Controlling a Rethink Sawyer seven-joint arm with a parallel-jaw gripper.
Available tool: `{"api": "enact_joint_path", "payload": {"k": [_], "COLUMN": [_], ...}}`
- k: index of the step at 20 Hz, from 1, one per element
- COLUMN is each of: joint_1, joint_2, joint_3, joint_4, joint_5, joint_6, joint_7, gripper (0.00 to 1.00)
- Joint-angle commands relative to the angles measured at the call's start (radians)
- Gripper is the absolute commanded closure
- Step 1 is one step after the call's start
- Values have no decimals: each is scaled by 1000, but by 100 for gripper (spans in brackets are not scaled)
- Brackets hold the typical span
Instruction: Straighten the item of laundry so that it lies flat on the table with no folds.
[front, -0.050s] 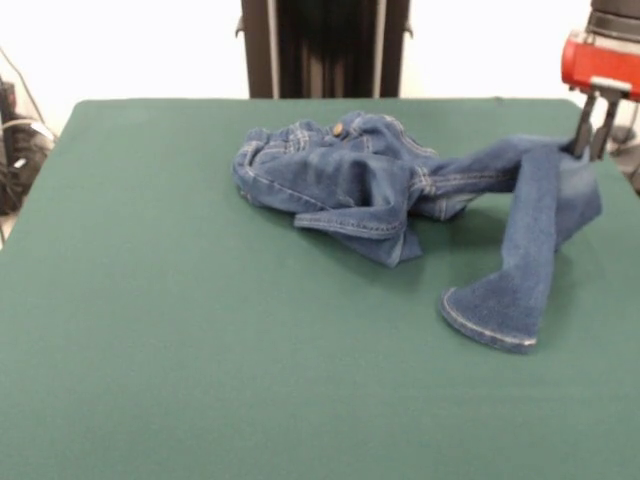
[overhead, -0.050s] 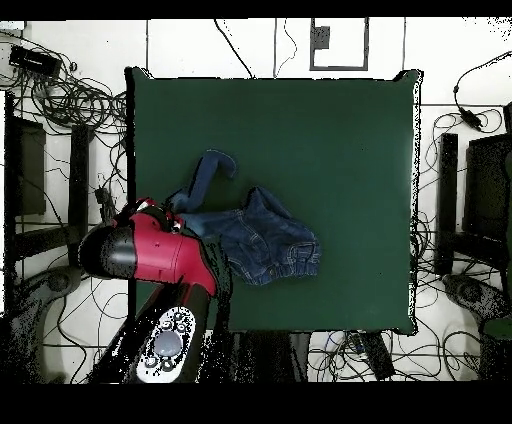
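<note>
While the jeans (front, -0.050s: 400, 185) lie bunched on the table (front, -0.050s: 180, 330), the gripper (front, -0.050s: 592, 140) at 3 o'clock clamps one leg.

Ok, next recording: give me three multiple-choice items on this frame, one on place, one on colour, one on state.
1. Where is the gripper?
A. at the raised trouser leg
B. over the waistband
C. above bare cloth

2. What colour is the table?
A. grey
B. dark green
C. brown

3. How do the jeans lie?
A. spread flat
B. neatly folded
C. bunched, one leg stretched out

Answers: 1 A, the jaws meet the lifted leg at the table's edge. 2 B, green cloth covers it. 3 C, the waist part is crumpled.
</note>
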Motion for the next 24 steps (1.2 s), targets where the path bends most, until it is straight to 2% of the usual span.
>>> {"api": "enact_joint_path", "payload": {"k": [1, 7, 14, 19, 24], "joint_1": [-23, -89, -127, -162, -316], "joint_2": [30, -93, -154, -211, -247], "joint_3": [105, 273, 396, 495, 724], "joint_4": [45, 141, 162, 221, 335], "joint_5": [54, 72, 121, 130, 89], "joint_6": [-17, -38, -12, -43, -145], "joint_7": [225, 196, 207, 185, 134], "gripper": [100, 100, 100, 100, 100]}}
